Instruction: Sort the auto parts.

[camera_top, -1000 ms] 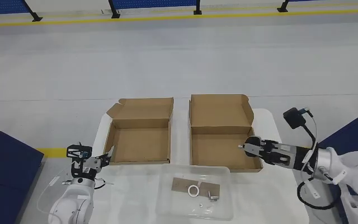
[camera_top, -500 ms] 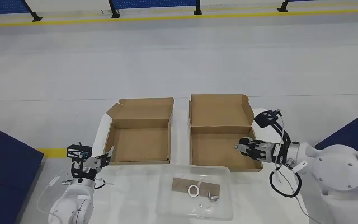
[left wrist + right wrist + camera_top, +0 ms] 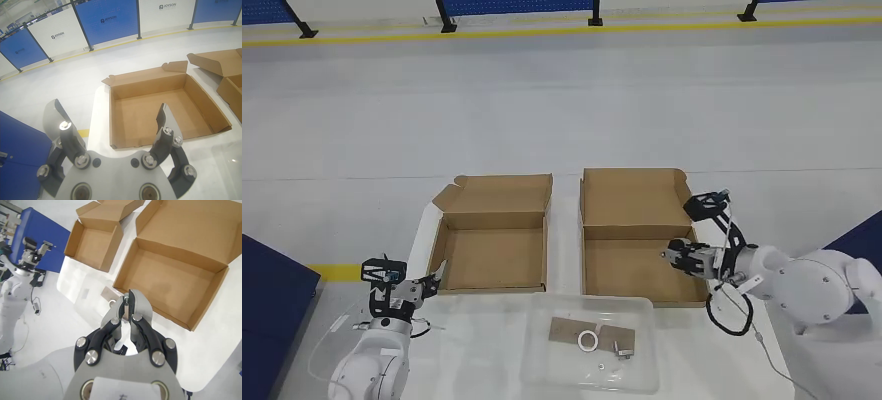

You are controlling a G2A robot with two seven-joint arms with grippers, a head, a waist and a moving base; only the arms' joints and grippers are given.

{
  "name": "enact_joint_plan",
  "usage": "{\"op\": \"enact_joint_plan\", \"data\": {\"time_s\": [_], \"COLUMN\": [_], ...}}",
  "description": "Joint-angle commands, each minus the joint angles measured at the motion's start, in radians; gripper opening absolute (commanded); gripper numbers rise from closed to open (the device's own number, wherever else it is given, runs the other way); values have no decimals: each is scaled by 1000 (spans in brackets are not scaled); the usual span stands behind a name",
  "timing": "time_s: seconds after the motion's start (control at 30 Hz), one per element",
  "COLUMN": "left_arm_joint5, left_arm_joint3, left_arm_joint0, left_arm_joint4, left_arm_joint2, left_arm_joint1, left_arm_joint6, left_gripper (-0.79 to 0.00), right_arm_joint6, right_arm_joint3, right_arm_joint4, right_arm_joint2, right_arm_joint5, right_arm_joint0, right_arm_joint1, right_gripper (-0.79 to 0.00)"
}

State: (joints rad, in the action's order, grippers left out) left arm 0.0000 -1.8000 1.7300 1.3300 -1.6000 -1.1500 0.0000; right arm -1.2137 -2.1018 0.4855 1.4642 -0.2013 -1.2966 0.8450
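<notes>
Right wrist view, right gripper (image 3: pixel 127 294) clamped on perhaps a bolt (image 3: pixel 126 301) near box (image 3: pixel 181 255) edge, left gripper (image 3: pixel 109 105) apart

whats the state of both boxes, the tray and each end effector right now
left box: open, lid back, empty
right box: open, lid back, empty
clear tray: uncovered, holds a metal ring and a small piece
left end effector: open, empty
right end effector: shut on a small metal part

It is bright everywhere, with even light from above. The white floor (image 3: pixel 562 100) glows pale. Shadows are soft, like the faint one inside the right box. The floor's yellow line (image 3: pixel 113 45) looks bent.
</notes>
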Motion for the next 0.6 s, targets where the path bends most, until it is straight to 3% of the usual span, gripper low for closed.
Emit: {"op": "enact_joint_plan", "data": {"time_s": [0.0,0.37,0.57], "left_arm_joint5": [0,0,0], "left_arm_joint3": [0,0,0], "left_arm_joint0": [0,0,0], "left_arm_joint4": [0,0,0], "left_arm_joint2": [0,0,0], "left_arm_joint1": [0,0,0], "left_arm_joint6": [0,0,0], "left_gripper": [0,0,0], "right_arm_joint6": [-6,-29,-46], "right_arm_joint3": [37,400,576], "right_arm_joint4": [52,202,183], "right_arm_joint2": [-74,-508,-670], "right_arm_joint5": [-18,-61,-77], "right_arm_joint0": [67,447,566], "right_arm_joint1": [5,94,158], "right_gripper": [-785,-785,-785]}}
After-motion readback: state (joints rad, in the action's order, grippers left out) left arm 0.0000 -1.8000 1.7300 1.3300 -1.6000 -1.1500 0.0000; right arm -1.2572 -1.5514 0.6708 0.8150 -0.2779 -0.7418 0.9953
